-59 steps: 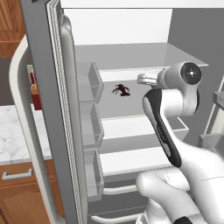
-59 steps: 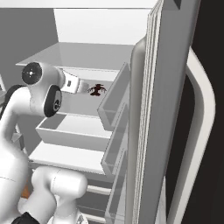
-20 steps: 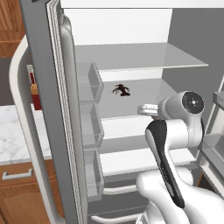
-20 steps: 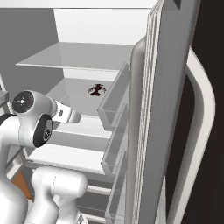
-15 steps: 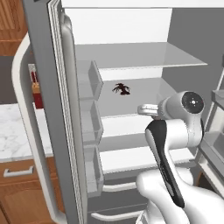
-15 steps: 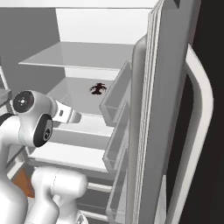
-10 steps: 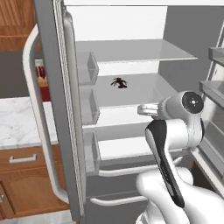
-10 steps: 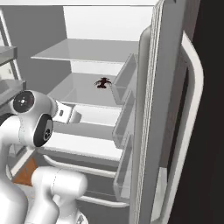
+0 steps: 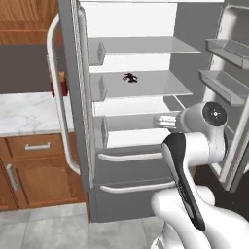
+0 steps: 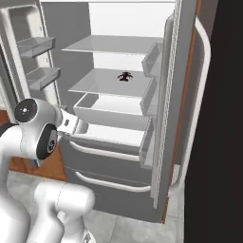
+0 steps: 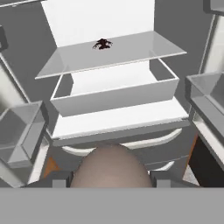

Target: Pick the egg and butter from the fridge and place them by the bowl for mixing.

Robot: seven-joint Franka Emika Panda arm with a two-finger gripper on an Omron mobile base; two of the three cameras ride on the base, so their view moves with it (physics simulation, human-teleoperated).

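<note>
The egg (image 11: 111, 166), a brownish-grey oval, sits between my gripper's (image 11: 111, 178) two dark fingertips (image 11: 61, 178) in the hand view; the gripper is shut on it. The gripper (image 9: 158, 121) hangs in front of the open fridge (image 9: 141, 97) at the height of its white inner drawer (image 10: 111, 111), and it points into the fridge (image 10: 76, 126). The butter and the bowl are out of view.
A dark red-brown spiky item (image 9: 130, 77) lies on the middle shelf (image 11: 109, 54). Both fridge doors stand open, with clear bins (image 10: 152, 95) on each. A marble counter (image 9: 24, 112) over wooden cabinets (image 9: 29, 170) is to the left of the fridge.
Both base views have pulled back from the fridge, so the base has moved away. Over three seconds the hand came down from the middle shelf's height to the drawer's height.
</note>
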